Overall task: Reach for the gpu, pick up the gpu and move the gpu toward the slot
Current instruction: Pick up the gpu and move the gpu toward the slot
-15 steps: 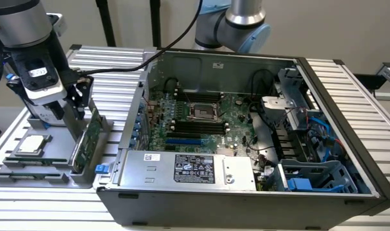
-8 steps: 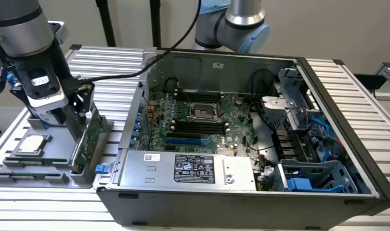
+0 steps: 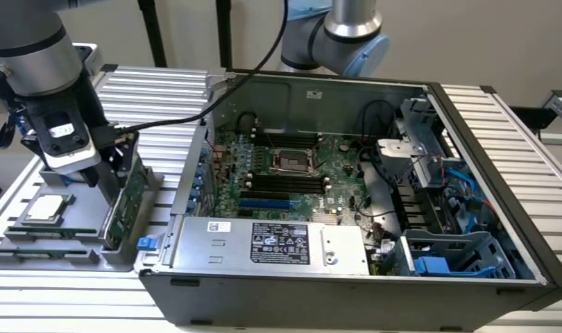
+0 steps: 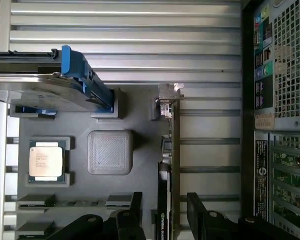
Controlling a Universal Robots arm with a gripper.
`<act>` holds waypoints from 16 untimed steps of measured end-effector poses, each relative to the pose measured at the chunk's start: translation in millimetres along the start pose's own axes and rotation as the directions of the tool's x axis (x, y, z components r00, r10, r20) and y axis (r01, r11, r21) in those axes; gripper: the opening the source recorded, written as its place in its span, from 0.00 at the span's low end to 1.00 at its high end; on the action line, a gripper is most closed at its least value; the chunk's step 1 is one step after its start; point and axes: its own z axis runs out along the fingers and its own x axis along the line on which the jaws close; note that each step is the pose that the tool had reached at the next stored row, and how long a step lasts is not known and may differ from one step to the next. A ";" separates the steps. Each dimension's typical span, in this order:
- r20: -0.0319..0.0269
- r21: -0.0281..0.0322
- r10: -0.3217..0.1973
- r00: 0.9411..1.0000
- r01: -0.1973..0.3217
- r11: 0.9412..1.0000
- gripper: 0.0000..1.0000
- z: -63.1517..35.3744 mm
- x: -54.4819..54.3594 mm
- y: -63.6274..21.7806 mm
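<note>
Ribbed aluminium worktop; pale wall behind. Open computer case at the exterior view's right, grey parts tray beside it. Gpu: thin green card, silver bracket at one end, standing on edge in the tray. Arm upright above the tray; jaws open, straddling the card, not clamped.
</note>
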 end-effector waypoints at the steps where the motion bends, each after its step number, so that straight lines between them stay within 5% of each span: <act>1: 0.000 0.000 0.001 1.000 -0.001 1.000 0.48 1.8 0.0 -0.1; 16: 0.001 0.000 0.003 1.000 -0.003 1.000 0.48 29.1 -1.0 -1.2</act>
